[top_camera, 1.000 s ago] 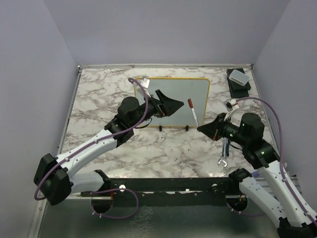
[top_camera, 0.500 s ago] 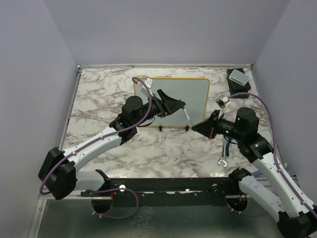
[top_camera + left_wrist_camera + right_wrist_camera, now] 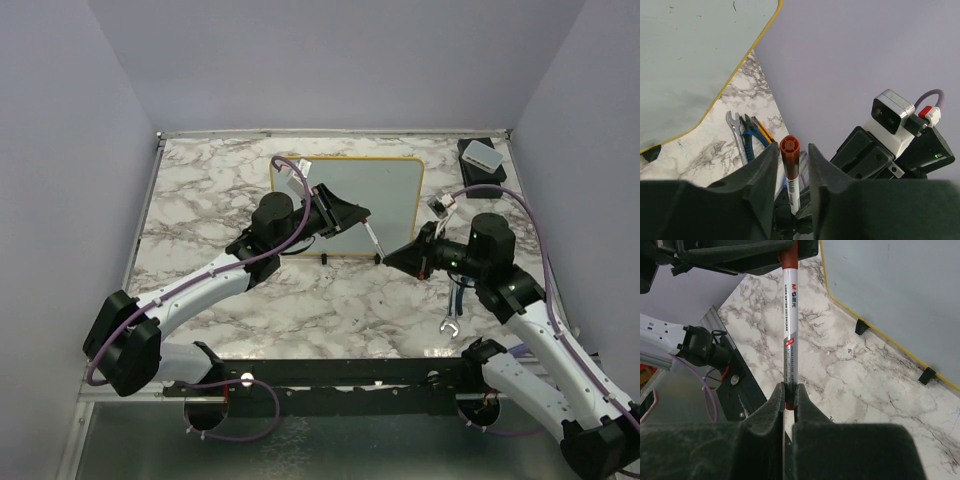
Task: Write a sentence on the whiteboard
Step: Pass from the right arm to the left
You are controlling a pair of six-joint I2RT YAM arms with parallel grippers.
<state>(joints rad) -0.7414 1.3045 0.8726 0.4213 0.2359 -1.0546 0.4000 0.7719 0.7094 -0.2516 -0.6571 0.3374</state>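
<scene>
Marble tabletop (image 3: 200, 190) carries yellow-rimmed pale whiteboard (image 3: 390, 185), upright at far middle, no sentence visible; right hand (image 3: 789, 390) clenched on white marker (image 3: 791, 315), bracing it; left hand (image 3: 793, 162) straddles red cap (image 3: 789, 147), narrow gaps showing, likely for uncapping.

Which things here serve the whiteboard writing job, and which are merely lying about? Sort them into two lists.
For the job: whiteboard; marker, held in the right pincer, its top end inside the left pincer.
Lying about: wrench; pliers; small white box on a black base.
</scene>
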